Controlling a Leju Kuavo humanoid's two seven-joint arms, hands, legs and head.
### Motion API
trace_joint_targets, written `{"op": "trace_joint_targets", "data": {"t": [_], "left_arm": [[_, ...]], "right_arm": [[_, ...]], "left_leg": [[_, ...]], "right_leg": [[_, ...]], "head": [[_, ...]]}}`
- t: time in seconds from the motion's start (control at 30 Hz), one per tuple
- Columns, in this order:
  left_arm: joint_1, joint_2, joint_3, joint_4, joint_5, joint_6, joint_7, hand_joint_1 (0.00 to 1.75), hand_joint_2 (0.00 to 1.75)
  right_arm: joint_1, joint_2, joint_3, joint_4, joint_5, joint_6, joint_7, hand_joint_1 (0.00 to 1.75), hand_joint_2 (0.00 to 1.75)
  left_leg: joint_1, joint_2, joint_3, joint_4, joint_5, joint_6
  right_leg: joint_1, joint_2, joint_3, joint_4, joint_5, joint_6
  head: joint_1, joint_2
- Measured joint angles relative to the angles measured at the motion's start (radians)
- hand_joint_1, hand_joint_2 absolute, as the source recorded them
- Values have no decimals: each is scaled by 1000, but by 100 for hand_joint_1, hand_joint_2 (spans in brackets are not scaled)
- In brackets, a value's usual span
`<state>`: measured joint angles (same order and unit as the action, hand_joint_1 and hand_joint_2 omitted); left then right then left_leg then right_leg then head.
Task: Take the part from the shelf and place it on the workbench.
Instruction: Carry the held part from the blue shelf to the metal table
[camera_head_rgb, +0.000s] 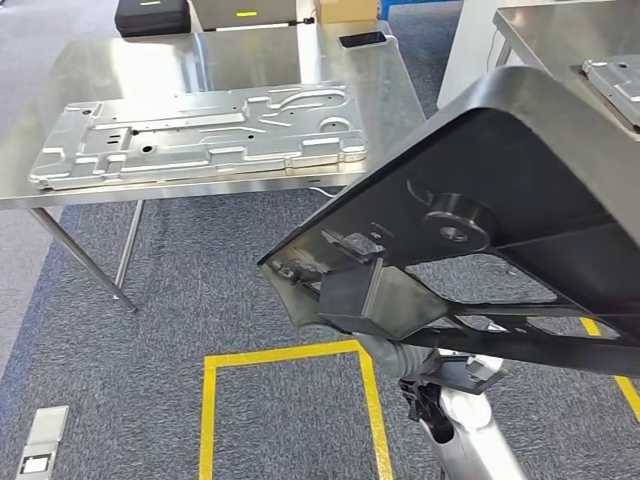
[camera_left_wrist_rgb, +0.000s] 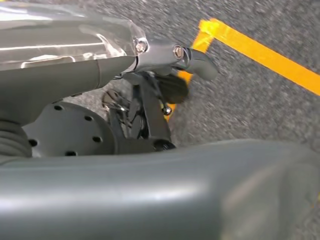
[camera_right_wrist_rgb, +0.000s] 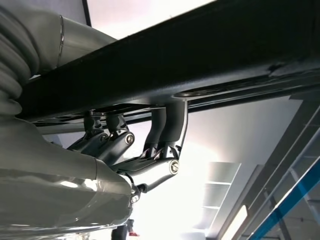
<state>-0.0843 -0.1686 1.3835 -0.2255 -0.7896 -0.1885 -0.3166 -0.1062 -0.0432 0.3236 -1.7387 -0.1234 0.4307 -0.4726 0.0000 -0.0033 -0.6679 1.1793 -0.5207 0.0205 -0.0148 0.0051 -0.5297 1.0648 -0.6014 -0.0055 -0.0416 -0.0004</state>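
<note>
Grey carpet lies below as both hands, left (camera_left_wrist_rgb: 158, 100) and right (camera_right_wrist_rgb: 151, 150), grasp the dark part (camera_head_rgb: 513, 200), whose tilt risks clipping the workbench (camera_head_rgb: 226, 60).

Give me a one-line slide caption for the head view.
Robot carries a large black plastic part toward a steel workbench that already bears a silver stamped metal panel.
</note>
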Motion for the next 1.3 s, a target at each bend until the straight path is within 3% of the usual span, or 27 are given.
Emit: {"op": "trace_joint_targets", "data": {"t": [0.03, 0.07, 0.17, 0.23, 0.33, 0.37, 0.4, 0.43, 0.5, 0.53, 0.57, 0.67, 0.73, 0.77, 0.83, 0.87, 0.9, 0.93, 1.0, 1.03, 1.07, 1.13, 1.2, 1.27, 1.3], "left_arm": [[0, 1, 0, 0, 0, 0, 0, 0, 175], [0, 2, 0, 0, -1, 0, 0, 0, 175], [-3, 2, -1, 0, -1, 0, 0, 0, 175], [-3, 2, -2, 0, -3, 0, -1, 0, 175], [-3, 0, -3, 0, -4, 0, 0, 0, 175], [-3, -1, -3, 0, -4, 0, 0, 0, 175], [-2, -1, -3, 0, -4, 0, 0, 0, 175], [-2, -1, -3, 0, -4, 0, 0, 0, 175], [-2, -1, -3, 0, -4, 2, 0, 0, 175], [-3, -1, -3, 0, -4, 3, 0, 0, 175], [-4, -1, -3, 0, -4, 4, 0, 0, 175], [-7, -1, -3, 0, -4, 6, 1, 0, 175], [-8, -1, -3, 0, -4, 6, 0, 0, 175], [-8, -1, -3, 0, -4, 7, 0, 0, 175], [-7, -1, -3, 0, -4, 7, 0, 0, 175], [-5, -1, -3, 0, -4, 8, -1, 0, 175], [-3, -1, -3, 0, -4, 9, -1, 0, 175], [-2, -1, -3, 0, -4, 10, -2, 0, 175], [-1, -1, -3, 0, -4, 14, -2, 0, 175], [-1, -1, -3, 0, -4, 17, -3, 0, 175], [-1, -1, -3, 0, -4, 21, -3, 0, 175], [-2, -1, -3, 0, -4, 28, -3, 0, 175], [-3, -2, -4, 0, -4, 33, -3, 0, 175], [-4, -2, -4, 0, -4, 37, -1, 0, 175], [-4, -3, -4, 0, -4, 39, 1, 0, 175]], "right_arm": [[-1, 0, 0, 1, 0, 0, 0, 175, 175], [-1, 0, 0, 2, 0, 0, 0, 175, 175], [-2, -1, -1, 3, -1, -1, 1, 175, 175], [-6, -1, -2, 3, -1, 0, 1, 175, 175], [-7, -2, -2, 8, -1, 0, 1, 175, 175], [-6, -2, -2, 10, 0, 0, 2, 175, 175], [-5, -3, -2, 12, 0, 0, 2, 175, 175], [-4, -3, -2, 14, 0, 0, 2, 175, 175], [-4, -4, -2, 15, 0, 0, 2, 175, 175], [-4, -4, -2, 17, 0, 0, 3, 175, 175], [-4, -5, -2, 18, 0, 1, 3, 175, 175], [-2, -5, -2, 20, 0, 0, 4, 175, 175], [-3, -5, -3, 19, -1, 0, 4, 175, 175], [-4, -5, -3, 19, -1, 1, 4, 175, 175], [-3, -4, -3, 19, -1, 1, 4, 175, 175], [-2, -4, -3, 19, -1, 1, 4, 175, 175], [0, -4, -3, 19, -1, 1, 4, 175, 175], [1, -4, -3, 19, -2, 1, 3, 175, 175], [5, -5, -3, 16, -2, 2, -1, 175, 175], [7, -5, -4, 14, -2, 4, -4, 175, 175], [9, -6, -4, 10, -2, 7, -6, 175, 175], [13, -7, -4, 4, -1, 12, -10, 175, 175], [14, -10, -4, -8, 0, 15, -13, 175, 175], [9, -14, -4, -15, 0, 20, -15, 175, 175], [6, -17, -4, -15, 1, 23, -16, 175, 175]], "left_leg": [[-6, 0, 11, -38, 23, 10], [-10, 0, 17, -56, 28, 17], [-11, 1, 33, -94, 6, 28], [-3, 3, 57, -125, -4, 32], [2, 4, 82, -135, -18, 32], [3, 3, 91, -135, -26, 30], [4, 3, 101, -135, -34, 26], [7, 3, 115, -135, -43, 21], [11, 2, 140, -134, -63, 9], [10, 2, 147, -132, -71, 4], [9, 1, 149, -131, -76, -1], [9, 1, 150, -134, -83, -9], [10, 2, 138, -99, -103, -17], [11, 2, 113, -51, -123, -21], [12, 2, 33, 86, -167, -25], [12, 2, -5, 138, -174, -25], [11, 1, -29, 158, -160, -24], [9, 1, -34, 138, -124, -19], [3, 1, -9, 31, -29, -2], [-2, 0, 6, -15, 3, 8], [-8, 0, 16, -42, 17, 17], [-15, 0, 23, -55, 13, 28], [-9, 0, 45, -94, 0, 36], [0, 1, 75, -137, -11, 39], [1, 2, 84, -143, -15, 37]], "right_leg": [[-1, 1, 5, -1, -5, 4], [-2, 1, 6, -4, -9, 8], [-3, -1, 5, -10, -15, 23], [-1, -3, -10, 28, -34, 32], [-4, -3, -110, 196, -88, 41], [-5, -3, -142, 235, -87, 44], [-6, -3, -158, 242, -67, 47], [-6, -4, -157, 211, -27, 50], [-6, -5, -124, 102, 58, 54], [-5, -6, -106, 56, 77, 53], [-3, -5, -97, 31, 78, 48], [-2, -2, -88, 15, 57, 25], [-7, -3, -78, 11, 49, 13], [-8, -5, -71, 10, 45, 7], [-7, -7, -59, 10, 33, 0], [-6, -6, -52, 10, 27, -2], [-5, -4, -44, 10, 21, -2], [-3, -3, -32, 10, 13, -2], [-1, 0, -7, 7, -3, -1], [0, 1, 3, 5, -11, 2], [-1, 1, 10, 2, -15, 6], [-3, 1, 15, -6, -19, 16], [-3, -1, 19, -12, -25, 27], [-2, -2, -3, 33, -48, 35], [-3, -2, -34, 86, -67, 38]], "head": [[0, 0], [0, 0], [0, 0], [0, 0], [1, 0], [1, 0], [1, 0], [1, 0], [1, 0], [1, 0], [1, 0], [2, 0], [2, 0], [2, 0], [2, 0], [2, 0], [2, 0], [2, 0], [2, 0], [2, 0], [2, 0], [2, 0], [2, 0], [4, 0], [4, 0]]}}
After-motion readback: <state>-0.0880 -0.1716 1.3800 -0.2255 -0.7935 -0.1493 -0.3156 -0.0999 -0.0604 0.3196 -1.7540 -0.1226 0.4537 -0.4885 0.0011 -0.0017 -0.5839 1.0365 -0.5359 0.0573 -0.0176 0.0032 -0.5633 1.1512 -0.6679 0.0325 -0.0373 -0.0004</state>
